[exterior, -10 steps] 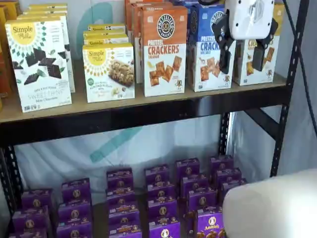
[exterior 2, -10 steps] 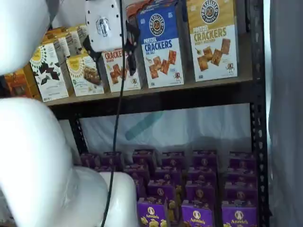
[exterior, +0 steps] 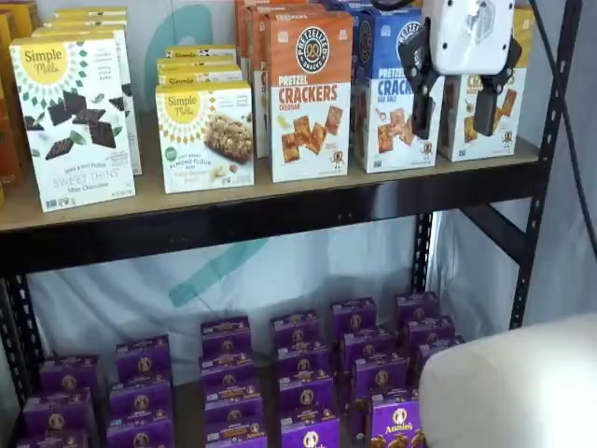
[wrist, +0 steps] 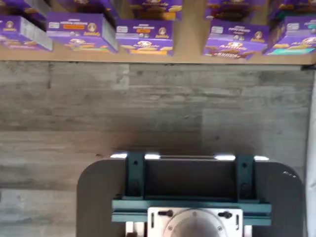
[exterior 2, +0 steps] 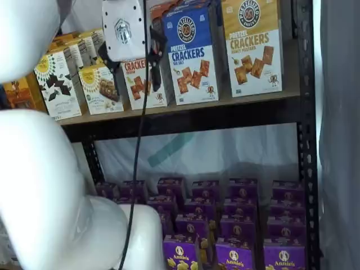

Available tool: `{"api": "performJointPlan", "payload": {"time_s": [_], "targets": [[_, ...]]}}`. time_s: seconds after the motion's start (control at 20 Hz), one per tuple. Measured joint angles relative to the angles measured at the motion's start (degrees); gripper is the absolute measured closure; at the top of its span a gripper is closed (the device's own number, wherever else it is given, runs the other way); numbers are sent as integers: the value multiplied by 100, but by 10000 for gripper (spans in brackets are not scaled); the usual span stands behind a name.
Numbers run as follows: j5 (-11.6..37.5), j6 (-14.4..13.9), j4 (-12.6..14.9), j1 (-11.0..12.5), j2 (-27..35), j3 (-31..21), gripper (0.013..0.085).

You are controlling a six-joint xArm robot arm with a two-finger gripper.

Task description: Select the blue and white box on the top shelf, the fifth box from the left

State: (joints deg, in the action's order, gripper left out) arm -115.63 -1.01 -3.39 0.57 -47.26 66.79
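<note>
Since the earlier frame, the end effector (exterior: 454,105) has stayed in about the same place in a shelf view; the boxes are unchanged.

Wrist view: a dark mount with teal brackets (wrist: 190,197) and a white round plate is seen over a grey wooden floor (wrist: 148,108). Beyond the floor, a row of purple boxes (wrist: 143,39) is shown on a tan board.

Shelf view: the end effector is held in front of the top shelf (exterior: 280,201), its two black fingers spread with a plain gap and nothing pinched. The blue and white box (exterior: 394,103) is stood upright on that shelf, between the orange-topped carton (exterior: 310,93) on its left and the yellow-topped carton (exterior: 485,112) on its right; the left finger overlaps its right edge.

Shelf view: the end effector (exterior 2: 128,66) is seen left of the blue and white box (exterior 2: 191,53), in front of the orange-topped carton (exterior 2: 140,81). A black cable (exterior 2: 139,140) is hung beside it. Purple boxes (exterior 2: 225,219) are ranged on the lower level.
</note>
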Motion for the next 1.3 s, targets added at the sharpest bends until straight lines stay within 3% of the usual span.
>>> {"api": "performJointPlan", "payload": {"time_s": [0.3, 0.6, 1.05, 1.3], "targets": [[516, -12, 257, -111, 72, 28, 130], [883, -8, 300, -119, 495, 416, 130], [914, 112, 266, 12, 1275, 1012, 130], [1028, 328, 253, 235, 1518, 1190, 130]]}}
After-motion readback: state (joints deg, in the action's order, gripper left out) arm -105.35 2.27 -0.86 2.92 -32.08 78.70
